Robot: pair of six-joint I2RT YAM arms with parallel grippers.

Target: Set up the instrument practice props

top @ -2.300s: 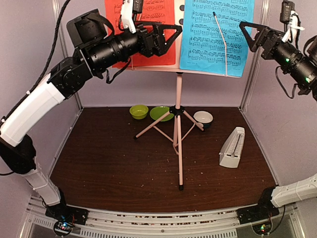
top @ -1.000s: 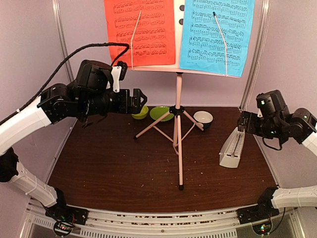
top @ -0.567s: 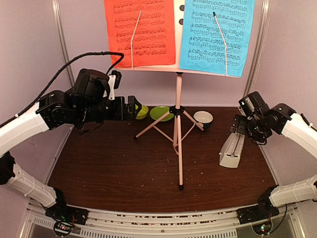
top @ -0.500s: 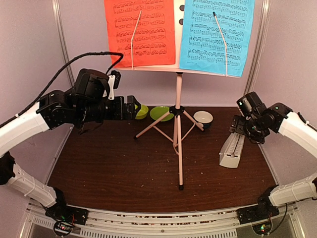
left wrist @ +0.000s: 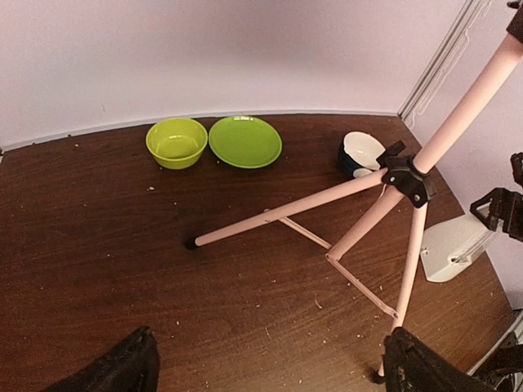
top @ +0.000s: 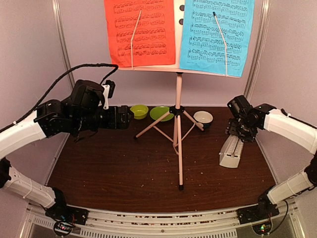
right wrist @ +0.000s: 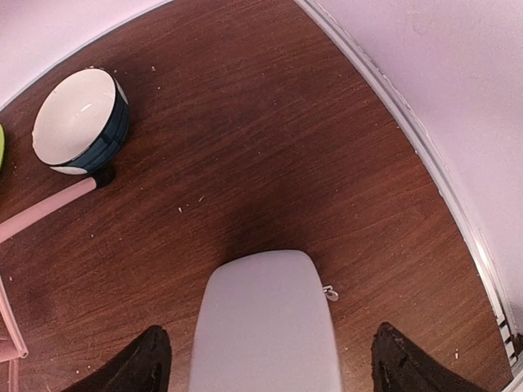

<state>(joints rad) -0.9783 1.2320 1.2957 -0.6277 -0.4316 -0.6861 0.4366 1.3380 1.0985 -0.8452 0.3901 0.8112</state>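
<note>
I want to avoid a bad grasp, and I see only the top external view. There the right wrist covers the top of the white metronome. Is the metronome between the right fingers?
Observer: Yes. In the right wrist view the top of the metronome sits between the two right fingers.
Operator: Thank you. Do the fingers touch it?
Observer: No. A strip of brown table shows between the metronome and each finger, so the fingers are open around it, with no contact on either side.
</note>
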